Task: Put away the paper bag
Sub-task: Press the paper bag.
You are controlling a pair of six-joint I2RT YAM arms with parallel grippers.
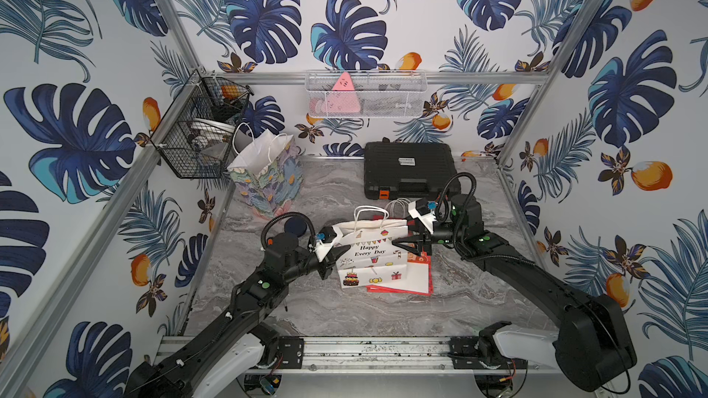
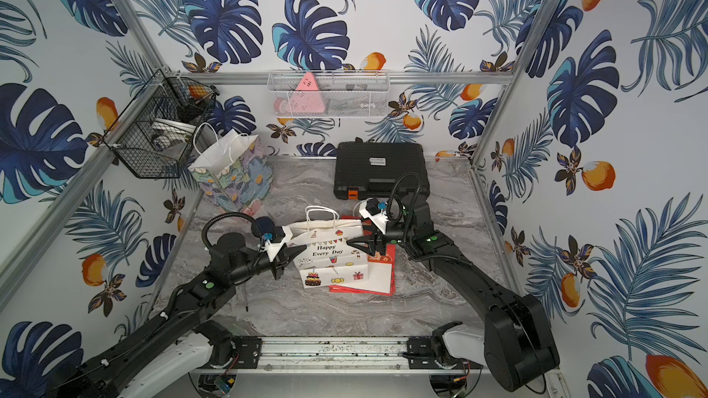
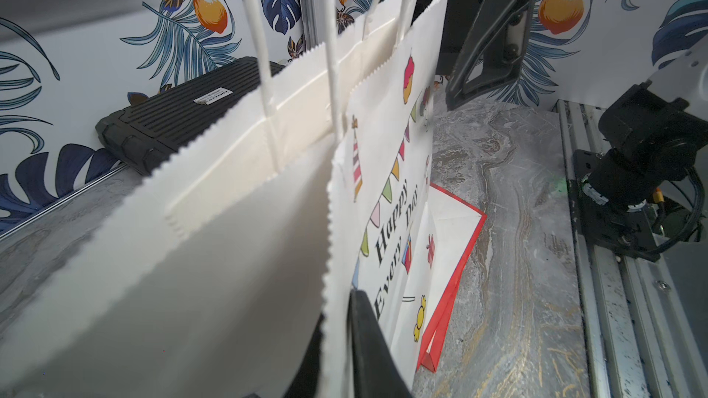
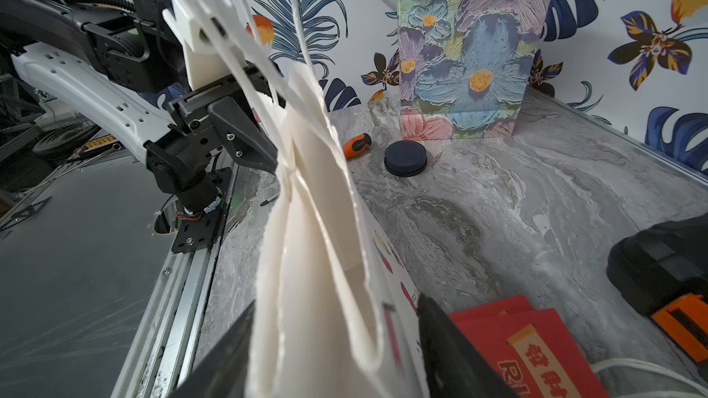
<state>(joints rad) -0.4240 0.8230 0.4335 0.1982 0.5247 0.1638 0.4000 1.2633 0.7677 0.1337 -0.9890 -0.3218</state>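
Observation:
The paper bag [image 1: 373, 254] is white, with "Happy Every Day" and party pictures printed on it. It stands half raised at the table's middle, mouth and white handles upward. My left gripper [image 1: 339, 252] is shut on the top edge of its front panel, and the paper [image 3: 387, 193] runs between the jaws in the left wrist view. My right gripper [image 1: 394, 241] is at the bag's opposite top corner. Its jaws stand open around the folded side of the bag [image 4: 318, 262], each finger close against the paper, which still bulges loosely between them.
A flat red bag [image 1: 417, 273] lies under the white one. A floral gift bag [image 1: 268, 174] stands at the back left, below a black wire basket [image 1: 199, 135]. A black case [image 1: 410, 170] lies at the back. A dark round lid [image 4: 405, 158] and an orange screwdriver [image 4: 358, 144] lie near the floral bag.

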